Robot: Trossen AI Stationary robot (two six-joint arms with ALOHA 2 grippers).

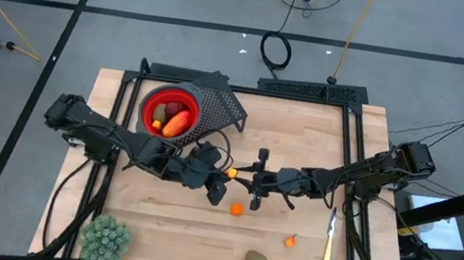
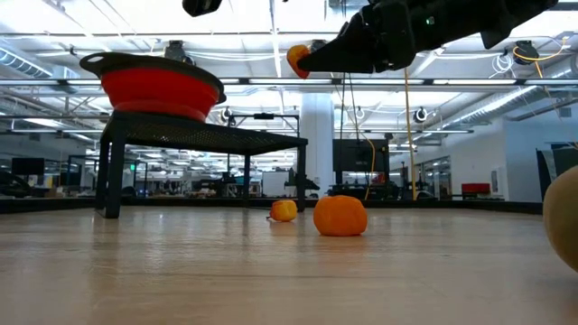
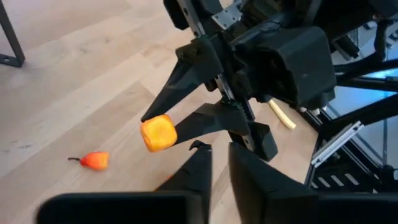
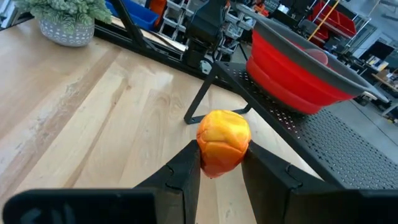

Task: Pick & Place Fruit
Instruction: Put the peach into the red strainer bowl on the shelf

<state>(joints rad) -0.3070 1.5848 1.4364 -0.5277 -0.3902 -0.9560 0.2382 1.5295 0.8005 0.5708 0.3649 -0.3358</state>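
A small orange-yellow fruit (image 4: 222, 142) hangs above the table's middle, with my right gripper (image 4: 221, 158) shut on it. My left gripper (image 3: 219, 163) stands just left of it and a little nearer, its fingers a narrow gap apart with nothing between them. A red bowl (image 1: 171, 111) holding a few fruit pieces stands on a black mesh stand (image 1: 222, 102) at the far left. An orange fruit (image 1: 237, 209), a small red-orange piece (image 1: 291, 240) and a brownish-green oval (image 1: 258, 259) lie loose on the wood. My right gripper pinches the orange-yellow fruit by its two sides (image 3: 163, 135) between the free ends of its fingers (image 3: 199, 121). The fingers come nearly level from the table's right. The fruit is lifted clear, high above the table (image 2: 298, 60).
A pale green spiky plant (image 1: 105, 237) in a pot stands at the near left corner. A pale yellow stick-like piece (image 1: 329, 239) lies near the right edge. Bare wood lies between the stand and the plant.
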